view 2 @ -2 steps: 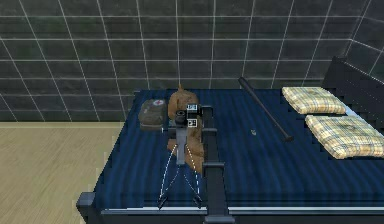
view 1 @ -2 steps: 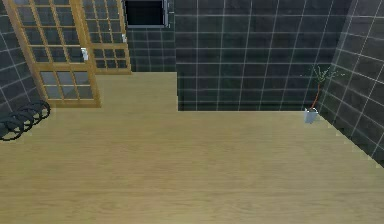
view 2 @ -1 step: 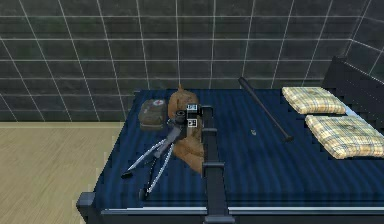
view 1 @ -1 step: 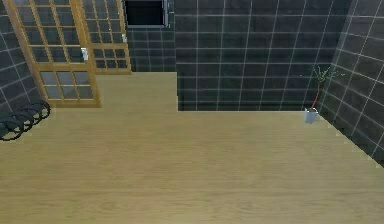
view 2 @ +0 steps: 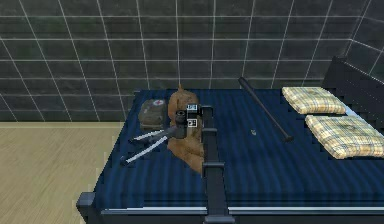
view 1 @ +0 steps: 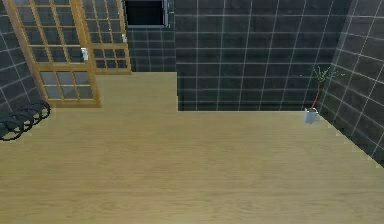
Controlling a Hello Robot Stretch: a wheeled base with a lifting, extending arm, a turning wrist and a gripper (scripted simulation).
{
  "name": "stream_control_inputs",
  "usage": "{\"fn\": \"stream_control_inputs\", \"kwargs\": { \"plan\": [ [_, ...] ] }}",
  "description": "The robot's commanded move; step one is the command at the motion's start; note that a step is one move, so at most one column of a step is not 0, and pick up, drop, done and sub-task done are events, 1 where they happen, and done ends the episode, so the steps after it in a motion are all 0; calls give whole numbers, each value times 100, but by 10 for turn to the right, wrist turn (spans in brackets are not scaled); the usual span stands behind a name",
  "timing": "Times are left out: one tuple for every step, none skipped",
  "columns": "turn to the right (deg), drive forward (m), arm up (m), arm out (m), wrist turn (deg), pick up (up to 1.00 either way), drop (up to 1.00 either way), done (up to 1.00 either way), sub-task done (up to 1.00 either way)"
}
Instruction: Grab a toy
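Arm side view, bottom up: pale wooden plank floor (view 2: 50,170) at lower left, then low bed with dark blue cover (view 2: 280,170) across centre and right. Dark square arm bar (view 2: 213,165) up from bottom edge just right of middle, over the cover. At its far end, two small white marker squares (view 2: 191,115); left of them two-finger gripper (view 2: 140,148), thin fingers (view 2: 150,150) pointing toward lower left. Jaw state: open. Holding anything: cannot tell, toy on the cover right at the gripper.

Toy = brown plush teddy bear (view 2: 181,101), centre frame, on the bed, partly behind gripper body. Just left of it, rounded grey-brown first aid kit. Right of centre, long dark rod (view 2: 265,105) lying diagonal on the cover. Far right, two yellow plaid pillows (view 2: 312,99) by dark headboard (view 2: 355,80). Dark grey tiled wall (view 2: 100,50) behind.

Forward view: plank floor in foreground; black ringed object (view 1: 25,118) at left edge; thin green plant in pale vase (view 1: 314,105) at right by the wall; glazed wooden doors (view 1: 60,55) upper left.
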Motion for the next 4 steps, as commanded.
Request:
{"fn": "stream_control_inputs", "kwargs": {
  "plan": [
    [0, 0, 0, 0, 450, 0, 0, 0, 0],
    [0, 0, 0, 0, 450, 0, 0, 0, 0],
    [0, 0, 0, 0, 300, 0, 0, 0, 0],
    [0, 0, -30, 0, 0, 0, 0, 0, 0]
  ]
}}
